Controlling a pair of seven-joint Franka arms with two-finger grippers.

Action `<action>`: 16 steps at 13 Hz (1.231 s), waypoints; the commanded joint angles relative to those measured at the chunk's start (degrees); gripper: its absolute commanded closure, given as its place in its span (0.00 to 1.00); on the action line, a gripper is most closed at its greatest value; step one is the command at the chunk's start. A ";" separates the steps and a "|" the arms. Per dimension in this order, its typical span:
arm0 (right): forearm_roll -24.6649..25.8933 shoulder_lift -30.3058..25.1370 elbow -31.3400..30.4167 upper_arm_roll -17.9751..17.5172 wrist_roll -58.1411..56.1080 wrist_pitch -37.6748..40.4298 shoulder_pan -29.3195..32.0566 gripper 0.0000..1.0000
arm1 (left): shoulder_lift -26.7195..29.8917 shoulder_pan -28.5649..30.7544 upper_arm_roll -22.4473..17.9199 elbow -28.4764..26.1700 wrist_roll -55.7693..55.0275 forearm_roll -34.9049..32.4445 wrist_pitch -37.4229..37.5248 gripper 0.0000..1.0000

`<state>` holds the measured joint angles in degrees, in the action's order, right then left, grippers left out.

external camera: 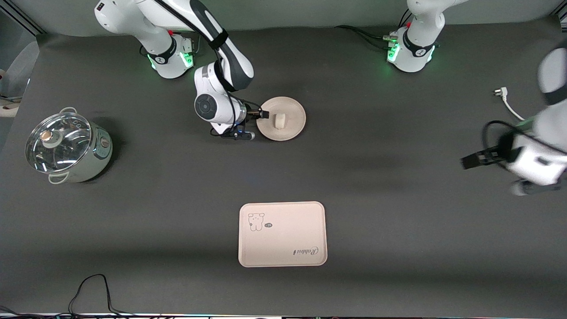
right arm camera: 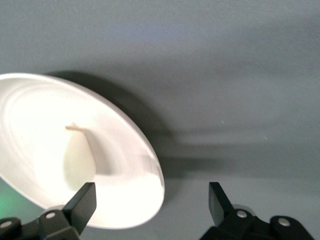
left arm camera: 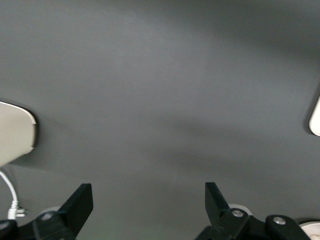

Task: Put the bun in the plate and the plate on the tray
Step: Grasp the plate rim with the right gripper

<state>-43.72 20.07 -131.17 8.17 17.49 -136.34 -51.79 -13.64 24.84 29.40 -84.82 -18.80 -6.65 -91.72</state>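
Observation:
The round cream plate (external camera: 296, 110) lies on the dark table near the robots' bases. The small white bun (external camera: 280, 120) sits in it. My right gripper (external camera: 264, 114) is low at the plate's rim on the right arm's side. In the right wrist view the right gripper (right arm camera: 150, 202) is open, and the near part of the plate (right arm camera: 35, 115) lies between the jaws, with the bun (right arm camera: 77, 157) on it. The rectangular tray (external camera: 283, 248) with the bear drawing lies nearer the front camera. My left gripper (external camera: 470, 160) is open and empty over bare table at the left arm's end, as the left wrist view (left arm camera: 148, 202) also shows.
A pot with a glass lid (external camera: 66, 146) stands toward the right arm's end. A white plug and cable (external camera: 505, 99) lie near the left arm's end. Black cables (external camera: 93, 288) trail along the table's front edge.

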 commanded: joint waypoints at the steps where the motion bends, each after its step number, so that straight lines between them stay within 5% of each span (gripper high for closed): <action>1: -2.77 2.43 0.38 0.71 0.71 -4.36 -2.88 0.05 | 2.29 1.52 -1.70 -0.53 4.02 1.03 1.19 0.00; 3: -2.87 2.70 0.47 0.71 0.45 -4.55 -3.05 0.37 | 4.14 0.22 -5.65 -0.61 8.24 1.20 1.98 0.00; 5: -3.04 2.70 0.56 0.71 0.71 -4.55 -2.97 0.96 | 4.76 -6.86 -12.47 -0.62 8.43 1.29 2.07 0.00; 7: -3.22 2.61 0.56 0.71 0.88 -4.46 -2.97 1.00 | 5.89 -16.97 -23.11 -0.53 9.22 1.81 1.99 0.00; 9: -4.71 2.35 1.00 0.79 1.75 -4.37 -2.62 1.00 | 8.26 -22.36 -29.11 -1.84 11.50 4.44 2.08 0.00; 16: -1.04 -0.72 6.61 7.55 3.61 5.98 -2.26 1.00 | 13.81 -24.49 -30.19 -5.18 14.76 5.95 1.81 0.00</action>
<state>-46.95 21.31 -125.84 13.22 19.62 -133.85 -53.78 -2.13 1.19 0.37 -88.00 -6.12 -1.58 -89.61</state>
